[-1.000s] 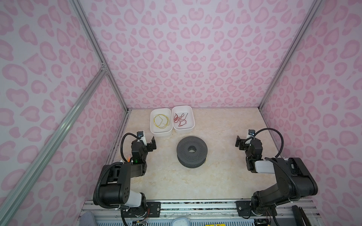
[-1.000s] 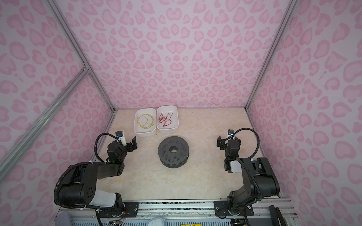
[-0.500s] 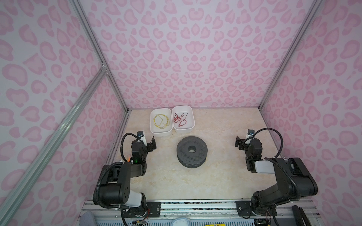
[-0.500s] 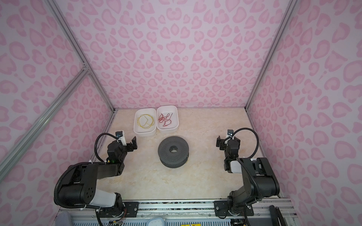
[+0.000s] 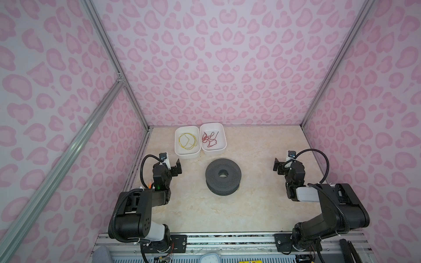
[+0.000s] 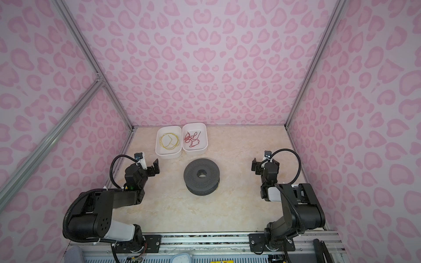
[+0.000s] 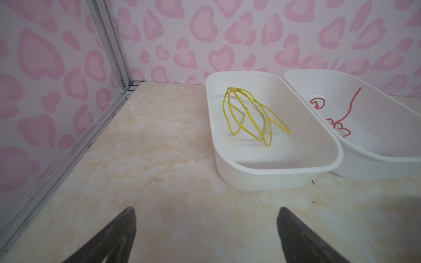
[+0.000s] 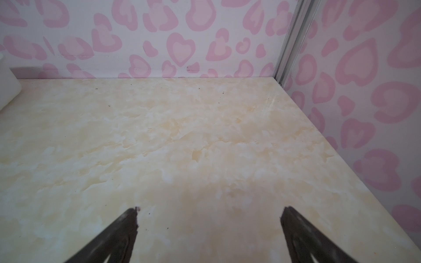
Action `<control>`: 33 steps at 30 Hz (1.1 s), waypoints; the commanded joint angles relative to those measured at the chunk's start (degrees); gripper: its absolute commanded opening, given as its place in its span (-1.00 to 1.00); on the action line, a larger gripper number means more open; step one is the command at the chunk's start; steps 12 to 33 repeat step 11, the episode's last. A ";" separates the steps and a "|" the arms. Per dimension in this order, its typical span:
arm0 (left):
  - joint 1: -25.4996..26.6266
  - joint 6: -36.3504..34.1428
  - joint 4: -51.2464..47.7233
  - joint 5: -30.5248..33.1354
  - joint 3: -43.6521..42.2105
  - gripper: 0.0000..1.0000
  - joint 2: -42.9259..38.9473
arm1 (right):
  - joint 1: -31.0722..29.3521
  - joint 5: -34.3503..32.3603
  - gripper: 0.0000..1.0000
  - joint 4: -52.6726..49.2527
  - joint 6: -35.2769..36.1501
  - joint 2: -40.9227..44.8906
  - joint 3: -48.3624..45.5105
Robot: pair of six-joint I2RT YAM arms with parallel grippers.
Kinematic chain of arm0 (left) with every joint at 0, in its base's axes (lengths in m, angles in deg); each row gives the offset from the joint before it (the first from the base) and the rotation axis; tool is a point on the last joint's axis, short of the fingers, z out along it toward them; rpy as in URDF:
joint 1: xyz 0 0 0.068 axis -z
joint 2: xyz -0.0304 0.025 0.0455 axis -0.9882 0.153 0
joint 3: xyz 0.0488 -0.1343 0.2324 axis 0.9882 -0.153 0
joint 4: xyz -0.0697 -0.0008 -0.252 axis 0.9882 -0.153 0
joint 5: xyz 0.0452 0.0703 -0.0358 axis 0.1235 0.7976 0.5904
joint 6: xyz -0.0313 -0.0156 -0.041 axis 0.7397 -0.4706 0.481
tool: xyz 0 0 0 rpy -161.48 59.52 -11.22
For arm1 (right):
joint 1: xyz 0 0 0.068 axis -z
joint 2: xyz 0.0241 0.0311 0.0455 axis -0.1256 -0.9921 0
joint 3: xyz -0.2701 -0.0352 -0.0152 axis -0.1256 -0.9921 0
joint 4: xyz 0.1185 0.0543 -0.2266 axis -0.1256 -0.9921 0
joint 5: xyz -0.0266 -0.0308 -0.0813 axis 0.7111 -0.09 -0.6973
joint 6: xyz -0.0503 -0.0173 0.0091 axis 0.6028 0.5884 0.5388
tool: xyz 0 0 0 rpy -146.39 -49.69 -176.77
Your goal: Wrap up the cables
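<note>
The cables are thin yellow wire, coiled in loose loops [image 5: 188, 141] [image 6: 169, 141] [image 7: 250, 113] inside a white tray [image 5: 187, 156] [image 7: 273, 169] at the back of the table. In front of the trays a dark grey spool [image 5: 223, 176] [image 6: 202, 176] lies flat mid-table. My left gripper [image 5: 173, 165] [image 6: 150, 167] [image 7: 206, 210] hovers just short of the yellow tray, open and empty. My right gripper [image 5: 284, 165] [image 6: 264, 166] [image 8: 210, 210] is open and empty over bare table, well to the right of the spool.
A second white tray [image 5: 214, 150] [image 7: 376, 157], touching the first on its right, holds a tangled red wire [image 5: 210, 139] [image 7: 337, 123]. Pink patterned walls enclose the table on three sides. A metal rail [image 5: 227, 238] runs along the front edge.
</note>
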 commanded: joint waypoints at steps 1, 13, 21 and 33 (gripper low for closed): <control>0.02 0.15 0.89 -0.16 0.59 0.95 0.20 | -0.12 -0.36 1.00 0.57 0.16 -0.06 -0.20; -0.05 0.18 0.78 0.15 0.57 0.95 0.18 | -0.07 -0.40 1.00 0.54 0.07 -0.05 -0.21; -0.05 0.18 0.78 0.15 0.57 0.95 0.18 | -0.07 -0.40 1.00 0.54 0.07 -0.05 -0.21; -0.05 0.18 0.78 0.15 0.57 0.95 0.18 | -0.07 -0.40 1.00 0.54 0.07 -0.05 -0.21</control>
